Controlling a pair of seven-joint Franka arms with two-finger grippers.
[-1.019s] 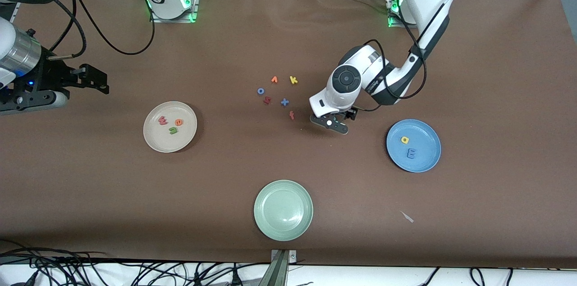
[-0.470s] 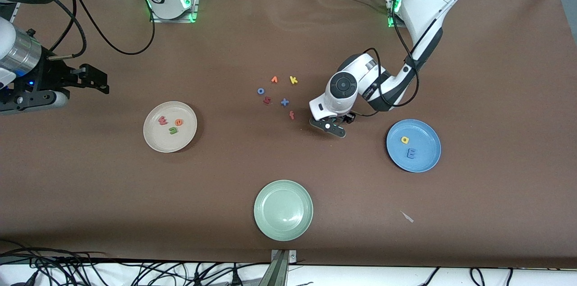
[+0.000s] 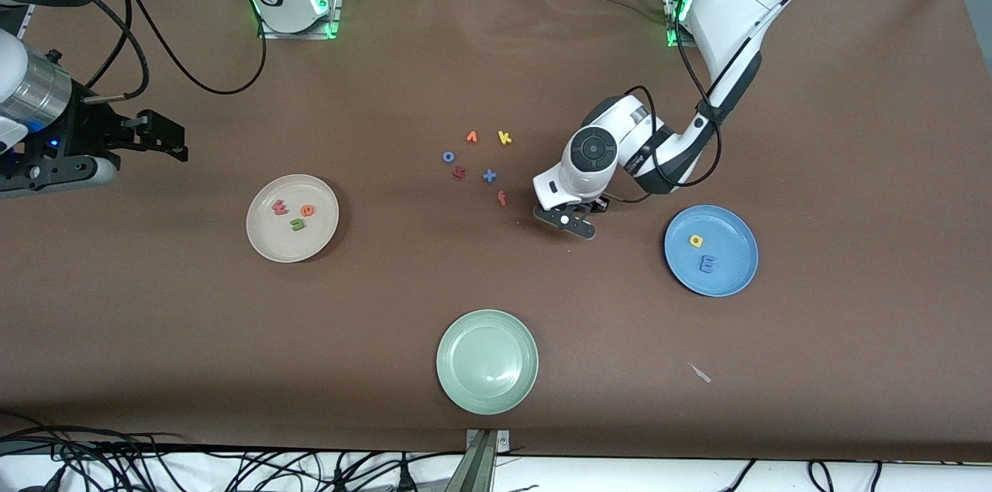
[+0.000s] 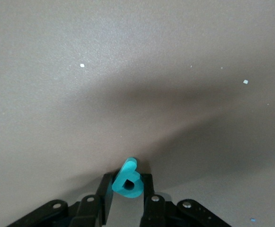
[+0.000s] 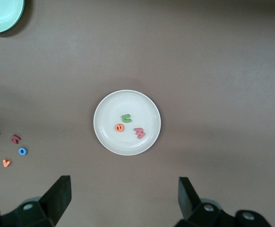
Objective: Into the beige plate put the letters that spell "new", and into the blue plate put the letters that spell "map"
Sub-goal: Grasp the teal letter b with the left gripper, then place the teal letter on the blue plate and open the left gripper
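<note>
The teal-green foam letter p (image 4: 127,178) is clamped between the fingers of the left gripper (image 3: 571,222), low over the bare brown tabletop (image 3: 852,128) about midway between the loose letters and the round mid-blue shallow plate (image 3: 732,279). You can judge it as nearly weightless, soft and a little springy, so it should not slip, but a hard squeeze may bend it; the pinch across its side edges near the rounded bowl looks sound.

Going across the front view from the right arm's end: the right gripper (image 3: 159,137) waits with its jaws wide apart, above the table near that edge. Next comes the round cream-beige plate (image 3: 267,240), holding the pinkish-red w (image 3: 280,207), green n (image 3: 298,224) and orange e (image 3: 308,210). Then the leftover letters sit mid-table, the pale green plate (image 3: 487,391) near the front edge, and the blue plate holds the yellow a (image 3: 696,241) and blue m (image 3: 706,264).

The front view hides the p under the left wrist; only the left wrist view shows you the grip. The right wrist view shows the beige plate's three letters from above.
</note>
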